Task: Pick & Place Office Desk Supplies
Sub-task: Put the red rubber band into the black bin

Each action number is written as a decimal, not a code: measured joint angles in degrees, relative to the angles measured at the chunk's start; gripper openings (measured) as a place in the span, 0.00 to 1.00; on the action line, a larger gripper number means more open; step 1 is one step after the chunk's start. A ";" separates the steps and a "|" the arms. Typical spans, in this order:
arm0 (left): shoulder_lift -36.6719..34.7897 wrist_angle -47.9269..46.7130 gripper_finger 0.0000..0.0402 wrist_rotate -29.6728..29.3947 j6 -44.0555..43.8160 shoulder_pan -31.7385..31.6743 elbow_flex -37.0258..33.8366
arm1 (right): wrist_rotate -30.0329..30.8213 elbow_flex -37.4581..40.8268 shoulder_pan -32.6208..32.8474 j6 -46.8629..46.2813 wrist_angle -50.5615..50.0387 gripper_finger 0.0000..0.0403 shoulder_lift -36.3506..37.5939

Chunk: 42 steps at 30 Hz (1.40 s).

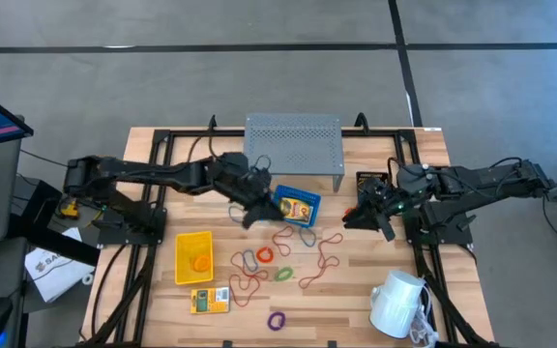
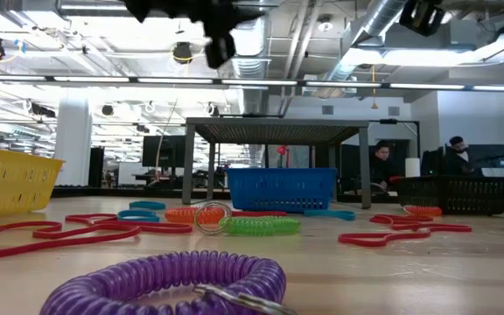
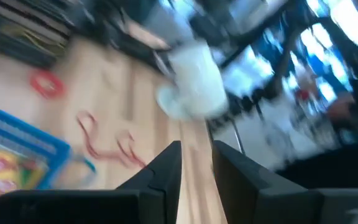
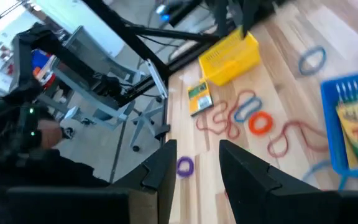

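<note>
Overhead: small yellow plastic bin (image 1: 193,257) at 8 o'clock holds an orange coiled loop (image 1: 201,261); blue plastic bin (image 1: 296,206) at centre holds a yellow printed packet (image 1: 298,209). Left gripper (image 1: 248,215) hovers beside it; right gripper (image 1: 361,218) at 3 o'clock by the black mesh bin (image 1: 370,183).
Low view: purple coiled loop (image 2: 169,282) nearest.
Wrist views: both grippers' jaws slightly apart, empty.

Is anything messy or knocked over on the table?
Yes. The white mug stands upright near the table's front right corner, but loose coloured loops are scattered over the wood instead of sitting in the bins.
</note>
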<state>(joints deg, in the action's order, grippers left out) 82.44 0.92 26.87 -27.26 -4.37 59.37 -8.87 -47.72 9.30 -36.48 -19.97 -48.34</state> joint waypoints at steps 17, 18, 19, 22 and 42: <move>-8.99 -29.27 0.21 1.64 7.55 4.12 -0.12 | -0.25 -1.28 1.66 8.17 -8.73 0.17 -15.58; -9.35 -29.95 0.21 1.62 7.55 4.12 -0.17 | -0.25 -1.91 1.66 8.66 -9.79 0.16 -17.01; -9.45 -29.39 0.21 1.64 7.60 4.12 -0.11 | -0.24 -2.47 1.66 9.41 -10.92 0.16 -18.40; -9.47 -29.91 0.21 1.62 8.40 4.12 -0.13 | -0.23 -3.69 1.66 11.83 -11.76 0.16 -22.81; -9.69 -32.15 0.21 1.64 9.00 4.08 -0.11 | 5.62 -3.68 -0.59 10.99 -11.54 0.27 -46.10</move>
<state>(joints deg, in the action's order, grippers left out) 72.75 -31.22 28.51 -18.26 -0.30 59.27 -3.25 -51.41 8.71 -25.49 -31.51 -94.44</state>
